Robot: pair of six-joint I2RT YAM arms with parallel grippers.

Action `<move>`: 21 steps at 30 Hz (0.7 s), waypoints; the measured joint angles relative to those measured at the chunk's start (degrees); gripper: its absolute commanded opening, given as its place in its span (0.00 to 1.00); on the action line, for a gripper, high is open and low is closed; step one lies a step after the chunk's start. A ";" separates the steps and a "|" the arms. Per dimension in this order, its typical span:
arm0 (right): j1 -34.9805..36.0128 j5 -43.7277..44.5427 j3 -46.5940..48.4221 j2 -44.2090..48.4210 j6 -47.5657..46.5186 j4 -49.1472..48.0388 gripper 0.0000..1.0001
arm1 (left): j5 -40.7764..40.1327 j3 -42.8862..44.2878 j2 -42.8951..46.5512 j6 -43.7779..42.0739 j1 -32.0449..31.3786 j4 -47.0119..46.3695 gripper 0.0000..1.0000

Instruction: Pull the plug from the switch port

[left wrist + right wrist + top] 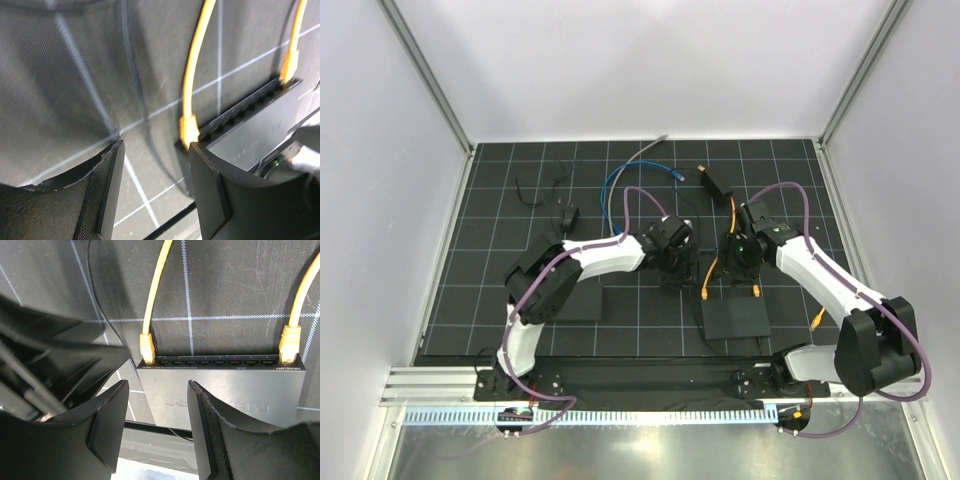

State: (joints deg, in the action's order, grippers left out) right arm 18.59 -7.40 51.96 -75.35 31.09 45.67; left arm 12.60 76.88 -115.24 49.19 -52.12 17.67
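Observation:
The switch [735, 317] is a flat black box near the table's front, with a row of ports [220, 361] along its far edge. Two orange plugs sit in it, one in the left end port [146, 348] [189, 131] [704, 294] and one in the right end port [289, 345] [288, 67] [757, 291]. My left gripper [155, 146] [675, 270] is open over the mat, and its right finger [210, 185] is just short of the left plug. My right gripper [157, 387] [732, 262] hangs open above the switch's left corner. Neither gripper holds anything.
At the back lie a blue cable [620, 182] and a grey cable [645, 152]. A small black block with thin wires [567, 215] is at the back left. A small black box [717, 183] holds an orange cable. A flat black pad [582, 300] lies beside the left arm.

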 measured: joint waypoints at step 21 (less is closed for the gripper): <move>-0.02 -0.11 0.31 2.62 -0.52 1.51 0.58 | -1.36 3.10 -3.28 -0.28 4.39 1.53 0.00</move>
State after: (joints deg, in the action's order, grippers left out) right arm 18.57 -7.51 52.27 -72.73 30.57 47.18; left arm 11.25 79.99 -118.52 48.90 -47.72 19.20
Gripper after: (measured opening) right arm 0.574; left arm 0.021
